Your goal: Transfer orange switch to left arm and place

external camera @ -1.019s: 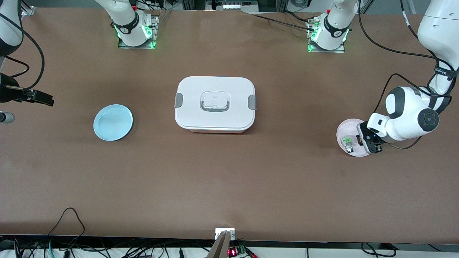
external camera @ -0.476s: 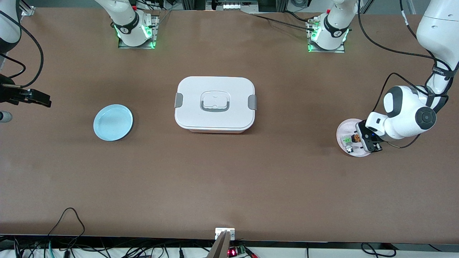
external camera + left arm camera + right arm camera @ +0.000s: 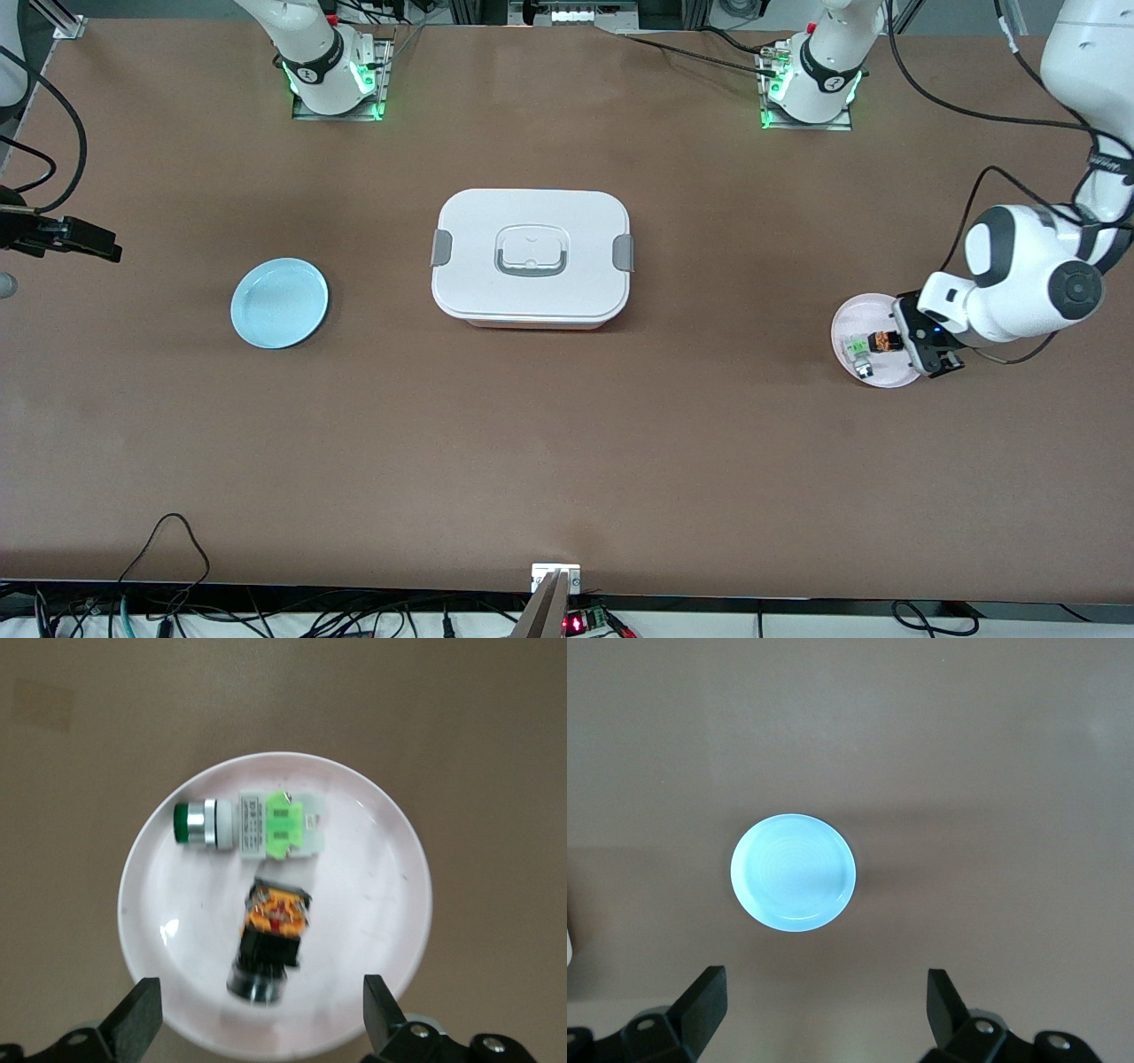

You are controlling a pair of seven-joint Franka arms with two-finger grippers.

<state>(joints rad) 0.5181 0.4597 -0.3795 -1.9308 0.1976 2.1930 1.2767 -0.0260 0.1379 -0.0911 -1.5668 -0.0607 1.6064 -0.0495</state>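
The brown table (image 3: 567, 443) is taken up at its middle by the box (image 3: 532, 257), a white lidded container with grey latches, which stands closed and apart from everything else. The left arm (image 3: 1028, 288) is bent down over the table's edge at its own end, and the right arm (image 3: 18, 53) is seen only at the edge of the table at the other end, where it waits.

A light blue plate (image 3: 280, 302) lies between the box and the right arm's end of the table. A pink plate (image 3: 850, 315) lies near the edge at the left arm's end.

The left gripper (image 3: 261, 1019) is held over the pink plate with its fingers spread wide. The right gripper (image 3: 824, 1014) is held up near the light blue plate, likewise spread wide and empty.

On the pink plate a green switch (image 3: 248, 824) lies on its side. Just beside it lies the orange switch (image 3: 270, 939), its dark cylindrical end turned toward the left gripper; it is seen between the two spread fingers, untouched by either.
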